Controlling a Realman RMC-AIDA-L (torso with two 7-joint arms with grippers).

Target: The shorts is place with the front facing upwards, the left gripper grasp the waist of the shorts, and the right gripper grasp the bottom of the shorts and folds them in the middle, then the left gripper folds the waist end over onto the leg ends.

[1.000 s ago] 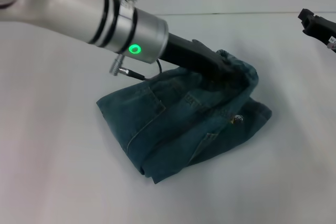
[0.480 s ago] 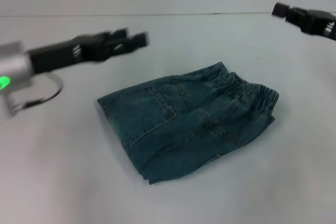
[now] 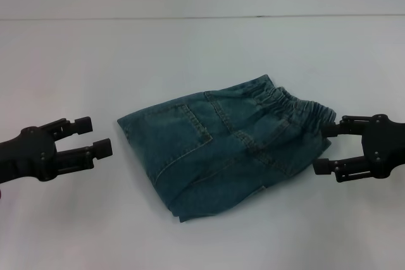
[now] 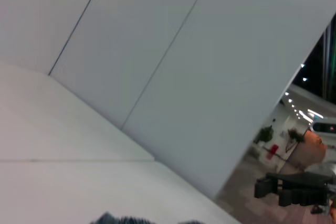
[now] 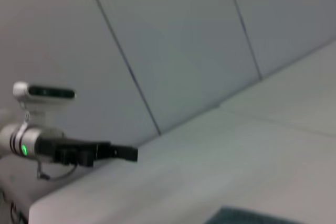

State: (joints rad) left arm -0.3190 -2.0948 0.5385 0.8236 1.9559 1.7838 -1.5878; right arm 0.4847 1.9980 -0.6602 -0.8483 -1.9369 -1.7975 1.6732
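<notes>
I see the folded blue-green denim shorts [image 3: 224, 145] on the white table [image 3: 190, 49]; my black left gripper [image 3: 95, 136] and right gripper [image 3: 324, 148] flank them, jaws spread, empty.

Leg ends [image 3: 180, 210] of folded shorts [image 3: 221, 143] tucked underneath, print unseen.

A robot test room inside a larger building is suggested: a plain white table [image 3: 190, 49] is backed by bare grey wall panels [image 4: 210, 77], and beyond the panel edge a lit hall [image 4: 310, 124] with potted plants [image 4: 264, 135] is seen.
</notes>
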